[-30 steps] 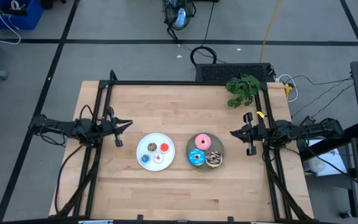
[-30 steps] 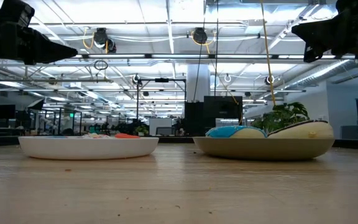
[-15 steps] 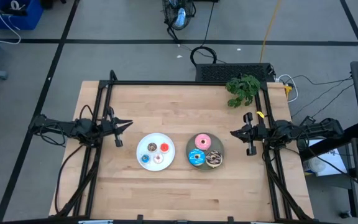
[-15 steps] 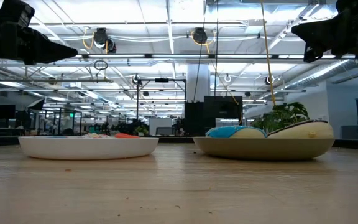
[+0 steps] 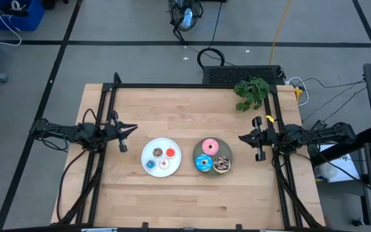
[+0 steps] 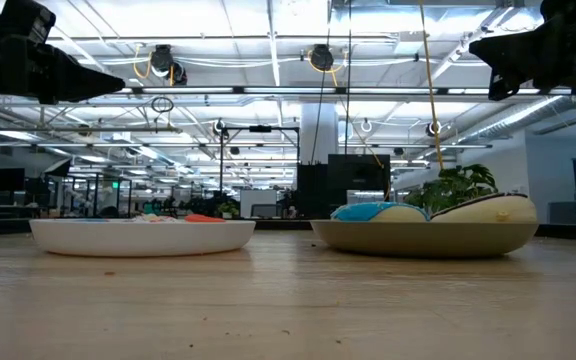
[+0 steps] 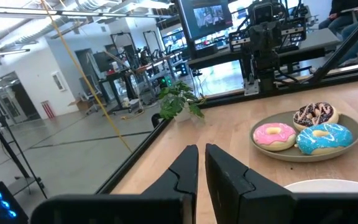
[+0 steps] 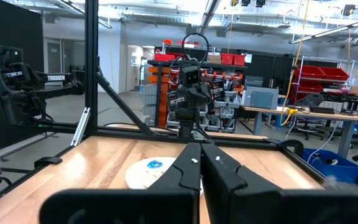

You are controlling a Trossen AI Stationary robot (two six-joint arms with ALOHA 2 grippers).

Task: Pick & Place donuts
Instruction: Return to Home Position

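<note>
A white plate holds the small donuts: brown, red, blue and cream. A grey plate to its right holds a pink donut, a blue sprinkled donut and a chocolate sprinkled donut. My left gripper hovers shut above the table's left side, pointing level toward the plates. My right gripper hovers shut above the right side, facing the grey plate. Neither holds anything.
A green leafy plant stands at the table's far right corner. A black frame runs along the far edge and both sides. Bare wood lies in front of and behind the plates.
</note>
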